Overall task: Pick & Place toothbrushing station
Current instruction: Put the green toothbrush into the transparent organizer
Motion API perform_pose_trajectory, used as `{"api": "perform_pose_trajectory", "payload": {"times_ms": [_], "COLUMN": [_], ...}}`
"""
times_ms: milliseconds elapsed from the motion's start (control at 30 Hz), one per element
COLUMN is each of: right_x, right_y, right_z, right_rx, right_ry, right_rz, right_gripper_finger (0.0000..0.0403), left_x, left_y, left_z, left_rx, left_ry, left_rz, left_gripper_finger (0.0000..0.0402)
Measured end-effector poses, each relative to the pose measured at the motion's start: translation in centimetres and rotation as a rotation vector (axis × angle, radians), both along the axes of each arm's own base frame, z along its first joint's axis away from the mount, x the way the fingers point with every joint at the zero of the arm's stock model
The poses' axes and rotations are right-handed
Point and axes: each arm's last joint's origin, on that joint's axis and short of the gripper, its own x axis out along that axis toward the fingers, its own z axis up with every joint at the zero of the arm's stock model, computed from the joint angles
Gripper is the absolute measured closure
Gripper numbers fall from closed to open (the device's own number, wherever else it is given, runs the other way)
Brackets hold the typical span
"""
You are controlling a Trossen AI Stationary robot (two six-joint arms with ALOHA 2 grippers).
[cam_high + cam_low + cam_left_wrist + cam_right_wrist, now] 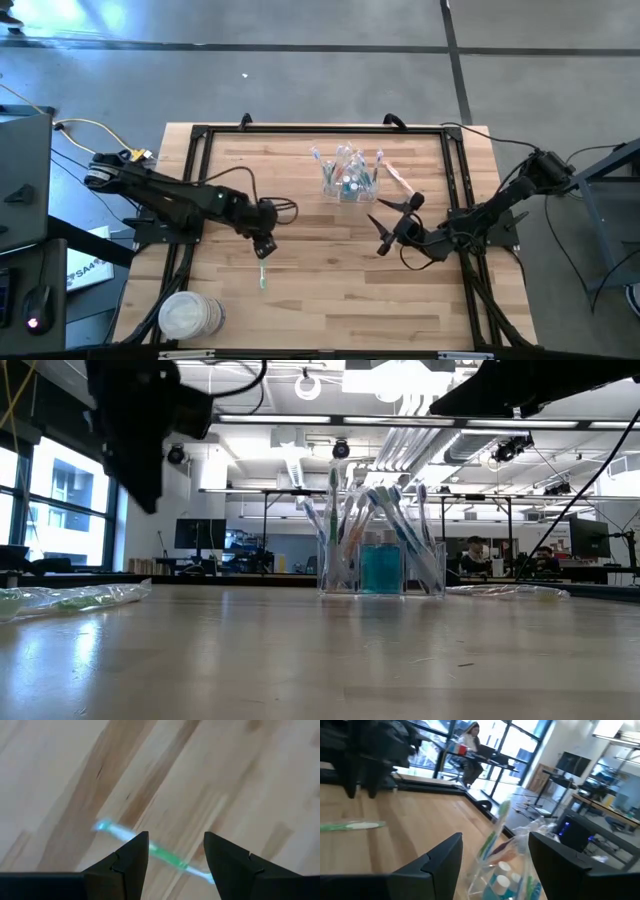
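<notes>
Down at the near edge of the table (330, 320) we see a stack of white discs (190, 316) that is not part of our job. Just past it lies a green toothbrush (264, 276), flat on the wood, all by itself. It is not in the cup yet, so we think it is the next one to pick up.

Our left gripper (265, 247) hangs right above that green toothbrush, pointing down at it. Its fingers are apart and hold nothing. From the left wrist view the green toothbrush (155, 851) lies across the gap between the two fingers, so we look lined up to go down and grab it.

Over on the other side, our right gripper (384, 226) waits near the cup, with fingers spread wide and empty.

Farther back stands the clear cup (349, 176), upright. Many toothbrushes (375, 520) already stick up out of it, and little tubes sit inside. A pink toothbrush (397, 178) lies on the table just beside the cup.

So we think most of the job is done. At least two brushes are left to put away.
</notes>
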Motion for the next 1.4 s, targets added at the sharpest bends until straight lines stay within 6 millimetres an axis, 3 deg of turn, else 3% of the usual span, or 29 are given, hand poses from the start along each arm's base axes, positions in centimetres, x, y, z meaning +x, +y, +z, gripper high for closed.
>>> {"api": "perform_pose_trajectory", "payload": {"times_ms": [100,400,667,933,1167,1400], "right_x": [0.0,0.1,0.1,0.6,1.0,1.1], "right_y": [0.1,0.1,0.0,-0.8,-1.6,-1.7], "right_z": [0.0,-0.2,-0.2,-0.7,-1.2,-1.2], "right_rx": [0.004,0.016,0.016,0.065,0.118,0.123], "right_ry": [0.003,0.004,0.004,0.024,0.04,0.04], "right_rz": [0.024,0.038,0.036,0.081,0.105,0.11], "right_gripper_finger": [0.0181,0.0181,0.0181,0.0181,0.0181,0.0181], "left_x": [-0.3,-0.9,-1.0,-0.2,1.5,2.0], "left_y": [-0.5,-2.7,-2.6,-3.0,-3.6,-3.8], "left_z": [-0.7,-1.0,-1.3,-4.4,-7.2,-8.2], "left_rx": [-0.005,-0.039,-0.02,0.016,0.02,0.013], "left_ry": [0.079,0.103,0.113,0.307,0.359,0.373], "left_rz": [0.044,0.155,0.287,0.335,0.28,0.245], "left_gripper_finger": [0.0213,0.0213,0.0213,0.0213,0.0213,0.0213]}}
